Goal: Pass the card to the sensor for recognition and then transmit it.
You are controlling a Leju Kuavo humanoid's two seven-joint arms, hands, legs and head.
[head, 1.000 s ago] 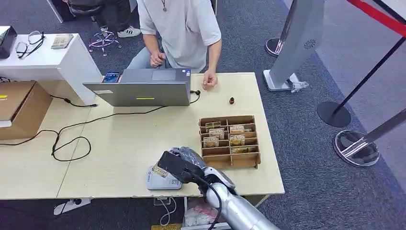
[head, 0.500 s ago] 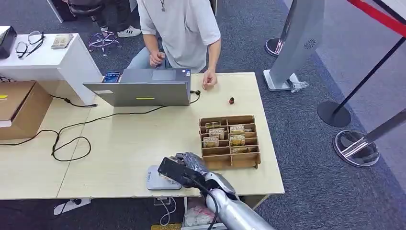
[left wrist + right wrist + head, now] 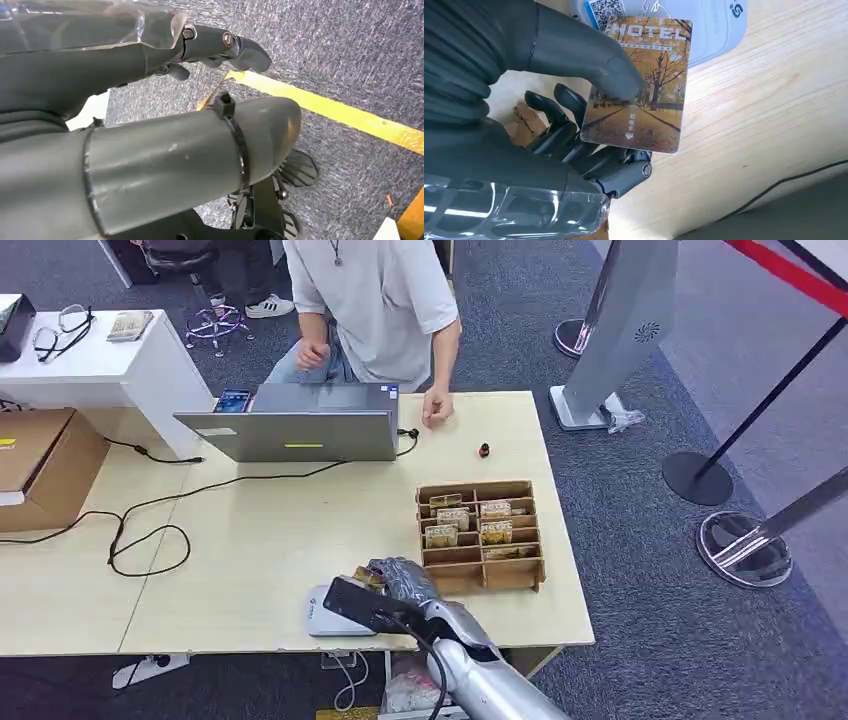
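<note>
Since the earlier frame, the right hand [image 3: 395,585] has drawn back slightly toward the near table edge and sits lower over the reader; the person behind the laptop has raised 1 fist.

We see the right hand gripping the thin rectangular hotel key card with an autumn-tree print [image 3: 639,82]: the thick grey thumb [image 3: 589,60] presses on its printed face and the darker fingers [image 3: 574,130] back it from behind. We hold the card over the far edge of the flat pale-grey card sensor with a QR sticker [image 3: 709,25]; whether it touches the sensor we cannot tell.

The left hand [image 3: 150,115] hangs over grey carpet, holding nothing, its fingers lying apart.

Handling note: we judge the card light, stiff and smooth, so it may slip under a loose pinch. Grip from the long side, flat between thumb and fingers, leaving most of the face free for reading.

Beyond the sensor stand a brown wooden compartment box with more cards [image 3: 481,532], a grey open laptop [image 3: 300,430] and the seated person in a grey shirt [image 3: 375,300], all at the pale wooden table [image 3: 250,540].
</note>
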